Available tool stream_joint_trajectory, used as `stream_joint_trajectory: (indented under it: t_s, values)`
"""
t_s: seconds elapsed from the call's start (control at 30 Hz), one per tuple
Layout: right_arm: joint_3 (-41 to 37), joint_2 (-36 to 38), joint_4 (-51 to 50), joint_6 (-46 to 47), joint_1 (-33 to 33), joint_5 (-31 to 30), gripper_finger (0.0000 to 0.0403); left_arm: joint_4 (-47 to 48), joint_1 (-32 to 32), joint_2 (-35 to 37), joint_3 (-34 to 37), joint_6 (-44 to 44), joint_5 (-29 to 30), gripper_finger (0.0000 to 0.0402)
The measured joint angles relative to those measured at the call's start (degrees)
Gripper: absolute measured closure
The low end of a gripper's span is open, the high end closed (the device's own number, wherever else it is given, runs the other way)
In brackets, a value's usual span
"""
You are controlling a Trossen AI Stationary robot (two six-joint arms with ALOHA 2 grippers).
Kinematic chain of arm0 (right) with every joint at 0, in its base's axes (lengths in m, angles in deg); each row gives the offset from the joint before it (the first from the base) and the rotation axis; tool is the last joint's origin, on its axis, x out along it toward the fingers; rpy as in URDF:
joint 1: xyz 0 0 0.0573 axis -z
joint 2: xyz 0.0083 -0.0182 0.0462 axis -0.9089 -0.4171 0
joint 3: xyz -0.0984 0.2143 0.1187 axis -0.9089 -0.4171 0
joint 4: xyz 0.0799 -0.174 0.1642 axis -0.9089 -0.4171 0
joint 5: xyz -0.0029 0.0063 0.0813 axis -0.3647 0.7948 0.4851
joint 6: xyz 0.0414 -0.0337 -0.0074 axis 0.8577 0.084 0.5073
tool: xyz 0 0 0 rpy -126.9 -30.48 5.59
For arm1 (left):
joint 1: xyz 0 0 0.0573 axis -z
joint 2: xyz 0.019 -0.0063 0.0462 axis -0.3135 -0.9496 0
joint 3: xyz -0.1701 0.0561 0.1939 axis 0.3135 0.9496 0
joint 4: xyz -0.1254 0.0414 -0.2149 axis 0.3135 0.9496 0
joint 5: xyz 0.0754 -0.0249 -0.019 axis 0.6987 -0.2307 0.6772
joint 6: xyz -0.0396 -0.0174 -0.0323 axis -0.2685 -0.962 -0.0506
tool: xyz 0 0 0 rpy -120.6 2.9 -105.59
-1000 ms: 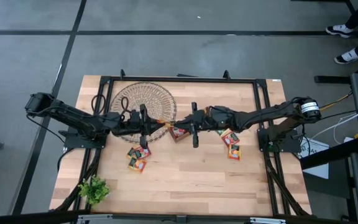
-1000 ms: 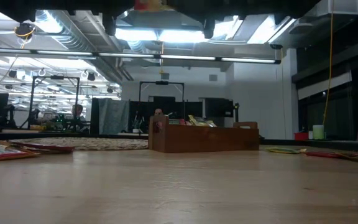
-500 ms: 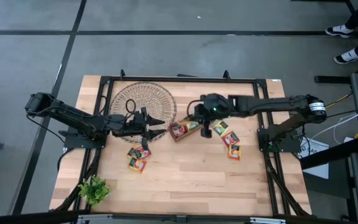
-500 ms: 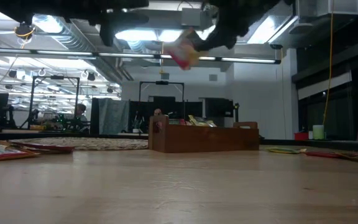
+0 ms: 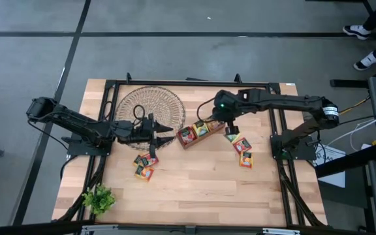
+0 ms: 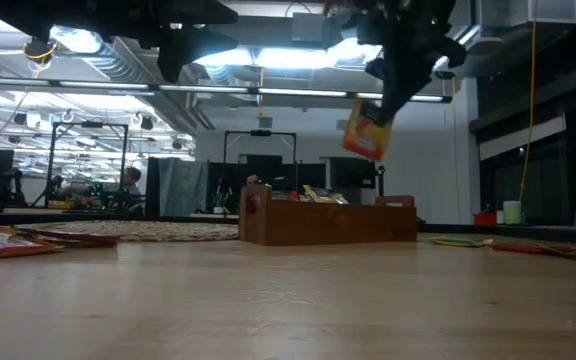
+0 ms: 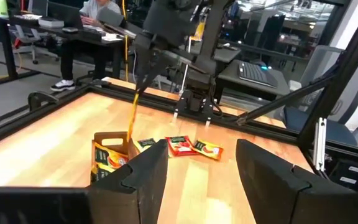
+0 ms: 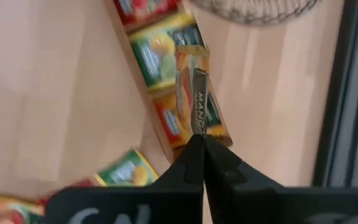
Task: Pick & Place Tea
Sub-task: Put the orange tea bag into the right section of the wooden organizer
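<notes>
An orange tea sachet (image 6: 367, 131) hangs under my right gripper (image 8: 196, 142), which is shut on it above the right end of the wooden tray (image 5: 198, 132). The tray lies on the table and holds several sachets (image 8: 160, 56). My left gripper (image 7: 201, 168) stands open with nothing between its fingers, left of the tray and near the wicker dish (image 5: 151, 104). Loose sachets lie flat on the table at the left (image 5: 145, 164) and at the right (image 5: 243, 149). My right gripper pinches the sachet's upper edge (image 8: 196, 124) between its two fingertips. The fingers come from above, pointing down. The sachet hangs below them, slightly tilted, clear of the tray (image 6: 328, 222) and the table.
A small green plant (image 5: 98, 199) stands at the near left corner. A black frame (image 5: 273, 98) runs along the table's edges. Bare wood lies along the near side (image 5: 201, 189). A seated person (image 7: 98, 15) shows beyond the table.
My left gripper has opened and come down a little. My right gripper has turned and gone from above the tray's left end toward its right end with the sachet, which now hangs lower below the fingers.
</notes>
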Motion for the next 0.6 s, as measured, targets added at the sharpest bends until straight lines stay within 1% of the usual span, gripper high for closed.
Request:
stream_joint_trajectory:
  t_s: [0.17,0.33,0.5,0.6]
  values:
    - [-0.7,-3.0,0.0,-1.4,1.8,-0.4,0.0402,0.0,0.0,-0.3,0.0,0.0,0.1,0.0215]
    - [-0.7,-8.1,-1.5,-4.3,1.9,-5.7,0.0401,0.2,0.0,-1.5,0.0,-1.3,0.4,0.0217]
    - [-0.7,-11.6,-1.8,-4.5,2.7,-6.1,0.0400,-0.1,0.0,-3.3,0.0,-2.6,0.4,0.0217]
    - [-0.7,-12.5,-2.0,-4.5,3.2,-6.0,0.0399,0.0,0.0,-4.4,0.0,-2.8,0.7,0.0217]
